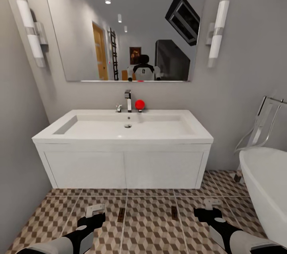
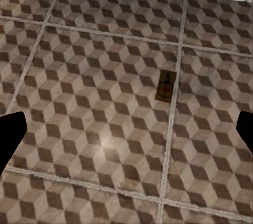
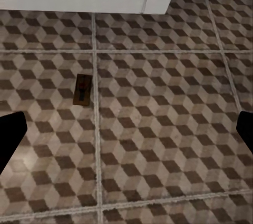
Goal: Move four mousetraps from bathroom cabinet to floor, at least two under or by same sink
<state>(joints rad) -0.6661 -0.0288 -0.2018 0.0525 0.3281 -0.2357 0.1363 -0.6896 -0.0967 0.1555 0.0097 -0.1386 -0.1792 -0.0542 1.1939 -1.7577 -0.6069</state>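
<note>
Nearest: left gripper point(image 1: 95, 215) and right gripper point(image 1: 208, 209), jaws spread, empty, above the bathroom floor point(image 1: 151, 230). Just beyond: two mousetraps flat on tiles, left mousetrap point(image 1: 121, 214) and right mousetrap point(image 1: 174, 212), before the bathroom sink point(image 1: 123, 154). Farthest: mirror point(image 1: 123, 34).

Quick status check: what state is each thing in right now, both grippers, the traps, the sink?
Left gripper: open, empty, above the floor.
Right gripper: open, empty, above the floor.
Left mousetrap: flat on the bathroom floor, in front of the sink.
Right mousetrap: flat on the floor, in front of the sink.
Bathroom sink: basin empty, front panels shut.
Faucet: no water running.
</note>
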